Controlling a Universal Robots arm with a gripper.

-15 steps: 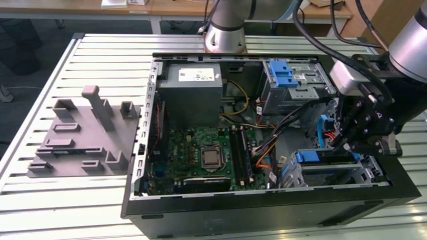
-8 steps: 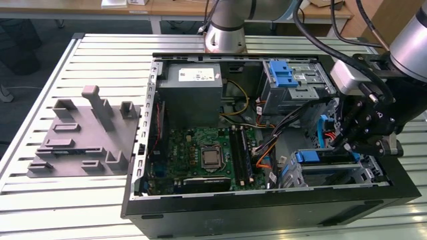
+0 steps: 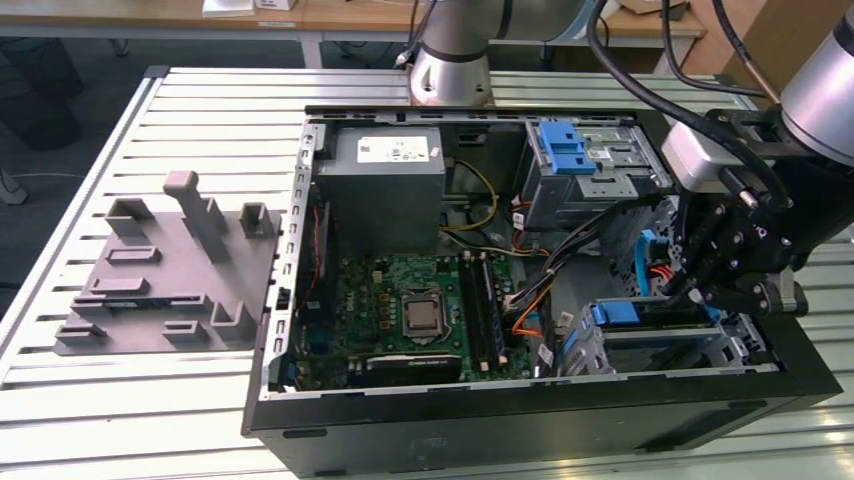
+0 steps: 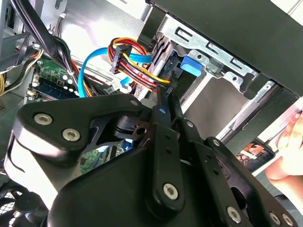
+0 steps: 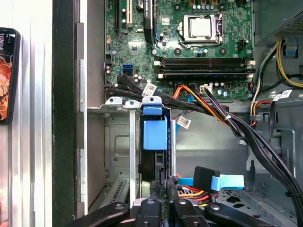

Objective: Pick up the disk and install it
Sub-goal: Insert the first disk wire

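I am holding my gripper (image 3: 701, 290) inside the open computer case (image 3: 534, 425), toward 3 o'clock in the exterior view. I am keeping its fingers (image 5: 155, 188) pressed together, with nothing that I can see between them. In the first wrist view, the tips are meeting the near end of the disk (image 5: 155, 135); whether they are actually touching it I cannot tell.

The disk (image 3: 661, 312) is sitting on edge in the lower drive cage (image 3: 741, 350), at roughly 4 o'clock of the case in the exterior view, with its blue plastic rail end showing.

A blue flat cable (image 5: 227, 181) and a bundle of red, yellow and black wires (image 4: 137, 71) are lying just beside my fingertips. The motherboard (image 3: 400, 310) is lying at the case's 7 o'clock, the grey power supply (image 3: 380, 165) at its 11 o'clock, and a metal bay with a blue latch (image 3: 574, 150) at its 1 o'clock.

A grey fixture (image 3: 167, 270) is resting on the slatted table (image 3: 80, 400) at 9 o'clock, right beside the case. A person's hand (image 4: 289, 146) is showing outside the case wall in the second wrist view.
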